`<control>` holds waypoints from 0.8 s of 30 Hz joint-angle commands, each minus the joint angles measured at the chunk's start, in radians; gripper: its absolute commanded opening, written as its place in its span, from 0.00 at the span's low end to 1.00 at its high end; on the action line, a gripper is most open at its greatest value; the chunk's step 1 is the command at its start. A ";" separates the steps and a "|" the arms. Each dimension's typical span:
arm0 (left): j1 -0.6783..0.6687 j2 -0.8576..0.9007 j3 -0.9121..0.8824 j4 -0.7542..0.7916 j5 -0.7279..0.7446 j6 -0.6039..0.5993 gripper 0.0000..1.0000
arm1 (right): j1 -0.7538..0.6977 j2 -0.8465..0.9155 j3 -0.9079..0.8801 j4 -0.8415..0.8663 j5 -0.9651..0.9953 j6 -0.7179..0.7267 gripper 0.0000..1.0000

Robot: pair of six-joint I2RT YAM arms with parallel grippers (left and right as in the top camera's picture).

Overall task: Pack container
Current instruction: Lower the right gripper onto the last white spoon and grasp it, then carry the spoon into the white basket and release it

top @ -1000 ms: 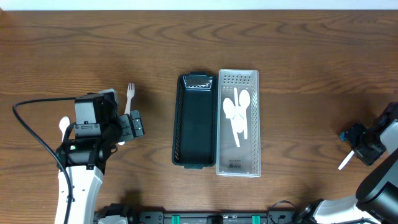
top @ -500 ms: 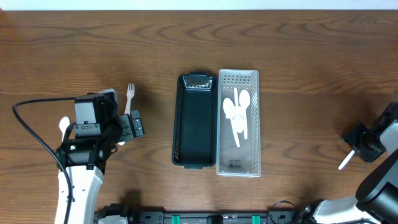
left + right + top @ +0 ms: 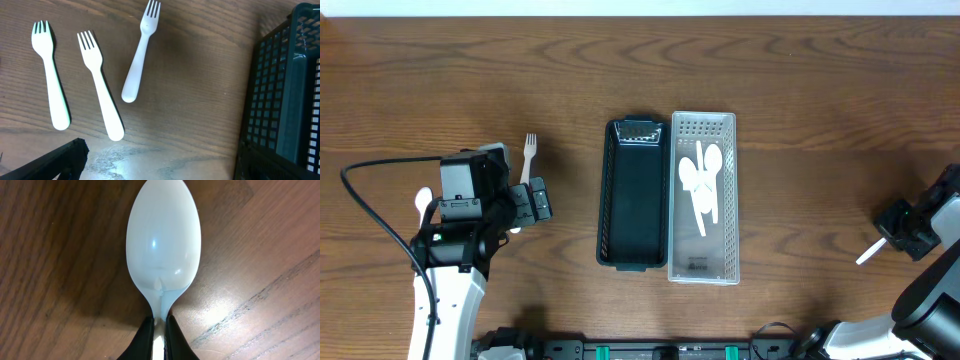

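Right pincer [image 3: 160, 330]: closed tight on the thin neck of a white plastic spoon [image 3: 162, 245], bowl pointing out ahead of the fingertips; in the overhead view the handle sticks out behind the jaws. Spoon sits at the far right edge of the table [image 3: 800, 100], well apart from the clear tray [image 3: 703, 60] that already holds white spoons [image 3: 701, 185]. I cannot tell whether the bowl touches the wood or hangs just above it. Risk 1: the grip is a narrow pinch on a smooth, tapering neck, so the spoon may pivot or slide out during the long carry. Risk 2: the dark basket [image 3: 635, 195] touches the tray's side, so a skewed release could drop the spoon in the wrong bin or across the shared rim. The left pincer [image 3: 155, 170] is spread wide and empty above three white forks [image 3: 100, 85]. Writing: a small label [image 3: 696, 266] on the tray's near end is too small to read. No marking is visible on the spoon.
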State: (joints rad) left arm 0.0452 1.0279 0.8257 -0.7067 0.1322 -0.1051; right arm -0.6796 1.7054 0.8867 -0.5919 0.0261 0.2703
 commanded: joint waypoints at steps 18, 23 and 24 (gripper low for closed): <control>0.006 0.005 0.023 0.001 0.010 -0.005 0.98 | 0.749 -0.214 0.537 -0.277 -0.084 0.067 0.01; 0.006 0.005 0.023 0.001 0.010 -0.005 0.98 | 0.948 -0.175 0.538 -0.219 -0.043 0.140 0.01; 0.006 0.005 0.023 0.001 0.010 -0.005 0.98 | 0.972 -0.156 0.538 -0.221 -0.037 0.150 0.01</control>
State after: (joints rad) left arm 0.0452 1.0279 0.8257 -0.7063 0.1322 -0.1051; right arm 0.2348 1.5051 1.4223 -0.8120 -0.0486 0.3557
